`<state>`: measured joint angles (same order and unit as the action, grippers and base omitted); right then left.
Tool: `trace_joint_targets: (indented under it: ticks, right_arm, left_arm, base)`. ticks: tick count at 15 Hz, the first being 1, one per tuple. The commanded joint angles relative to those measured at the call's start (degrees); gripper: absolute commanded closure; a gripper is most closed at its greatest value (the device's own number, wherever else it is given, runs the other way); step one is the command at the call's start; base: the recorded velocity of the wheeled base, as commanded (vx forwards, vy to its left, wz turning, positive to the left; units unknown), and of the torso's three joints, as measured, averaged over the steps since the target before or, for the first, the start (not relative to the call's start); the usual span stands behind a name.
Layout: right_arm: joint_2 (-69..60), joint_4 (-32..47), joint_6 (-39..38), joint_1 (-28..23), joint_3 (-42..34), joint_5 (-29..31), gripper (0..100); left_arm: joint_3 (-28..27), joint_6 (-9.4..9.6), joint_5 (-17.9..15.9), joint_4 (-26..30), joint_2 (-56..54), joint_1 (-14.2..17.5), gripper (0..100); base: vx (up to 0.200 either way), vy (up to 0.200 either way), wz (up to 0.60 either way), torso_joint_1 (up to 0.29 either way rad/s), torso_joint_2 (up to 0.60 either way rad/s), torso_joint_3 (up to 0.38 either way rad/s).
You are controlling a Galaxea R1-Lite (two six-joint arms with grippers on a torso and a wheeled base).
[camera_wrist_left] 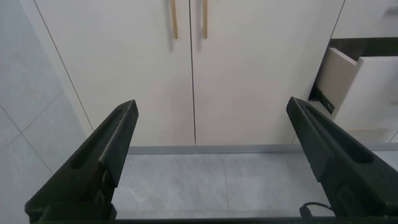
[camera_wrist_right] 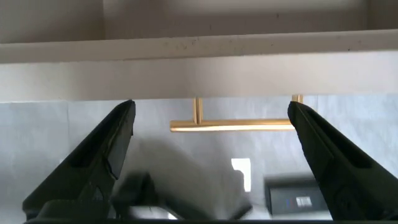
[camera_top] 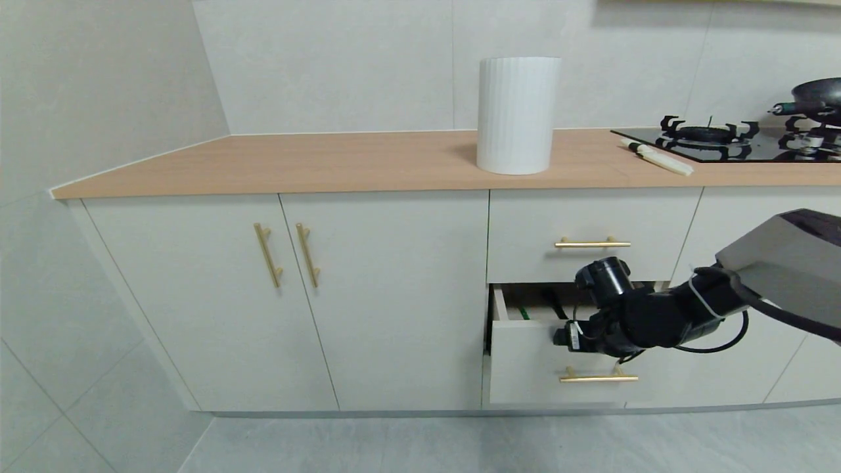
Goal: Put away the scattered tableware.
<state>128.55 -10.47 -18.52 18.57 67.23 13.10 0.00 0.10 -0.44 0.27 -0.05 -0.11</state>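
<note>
brass handle lies beyond the spread right tool.

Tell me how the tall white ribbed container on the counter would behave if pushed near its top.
The white container stands fairly tall, so a high push might tip it; a low push would likely slide it over the smooth countertop. Its ribbed wall may help grip.

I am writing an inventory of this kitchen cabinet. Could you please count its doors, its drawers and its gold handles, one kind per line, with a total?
Doors: 2 (left door, right door)
Drawers: 3 (upper drawer shut, middle drawer open, lower drawer shut)
Gold handles: 5 (door handles, drawer handles)
Total: 10
</note>
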Motion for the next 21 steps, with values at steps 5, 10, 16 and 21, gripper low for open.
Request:
trace_joint_targets:
  ticks: [5, 10, 16, 21]
  right_arm:
    - [8.4, -13.3, -0.5, -0.1, -0.5, 4.3, 0]
    - [11.8, -24.7, -2.1, -1.5, 0.2, 6.3, 0]
    - [13.9, -24.7, -5.5, -3.5, 4.8, 7.6, 0]
    - [15.7, -24.7, -8.6, -5.6, 9.3, 11.5, 0]
  left_arm:
    - [0.0, -0.01, 0.0, 0.0, 0.0, -0.1, 0]
    - [0.0, -0.01, 0.0, 0.0, 0.0, -0.1, 0]
    - [0.0, -0.01, 0.0, 0.0, 0.0, -0.1, 0]
    - [0.0, -0.01, 0.0, 0.0, 0.0, -0.1, 0]
  base:
    - [0.0, 0.0, 0.0, 0.0, 0.0, 0.0]
    - [0.0, 0.0, 0.0, 0.0, 0.0, 0.0]
    - [0.0, 0.0, 0.0, 0.0, 0.0, 0.0]
    - [0.0, 0.0, 0.0, 0.0, 0.0, 0.0]
